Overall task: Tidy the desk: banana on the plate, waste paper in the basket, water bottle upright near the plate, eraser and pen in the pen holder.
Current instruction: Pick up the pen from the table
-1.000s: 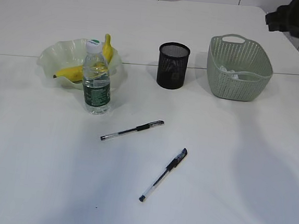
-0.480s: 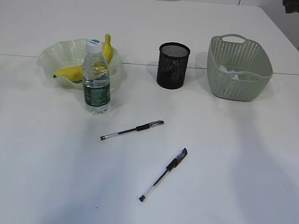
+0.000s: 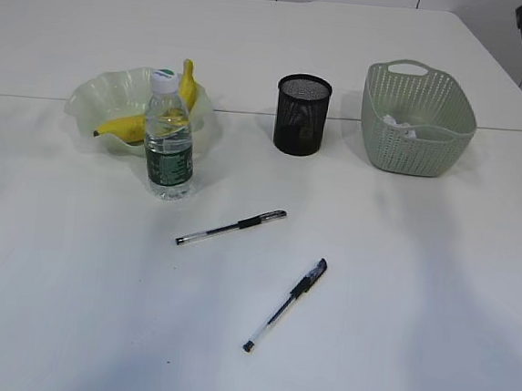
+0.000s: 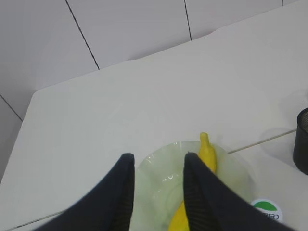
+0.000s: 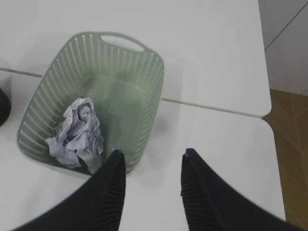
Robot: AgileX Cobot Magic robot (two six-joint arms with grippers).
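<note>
Lying loose: two pens (image 3: pixel 231 228) (image 3: pixel 285 305), one water bottle (image 3: pixel 168 137).

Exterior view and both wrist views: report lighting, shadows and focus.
Exterior view: even, diffuse light, faint soft shadows on the desk, both pens sharp. Left wrist view: left tool dark and soft-edged, plate clear. Right wrist view: crumpled paper crisp, right tool blurred.

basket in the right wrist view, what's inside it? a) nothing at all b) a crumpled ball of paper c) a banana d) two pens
b: the right wrist view shows a crumpled ball of paper lying in the near left corner of the sage green basket; the two pens lie out on the desk and the banana sits on the plate.
</note>
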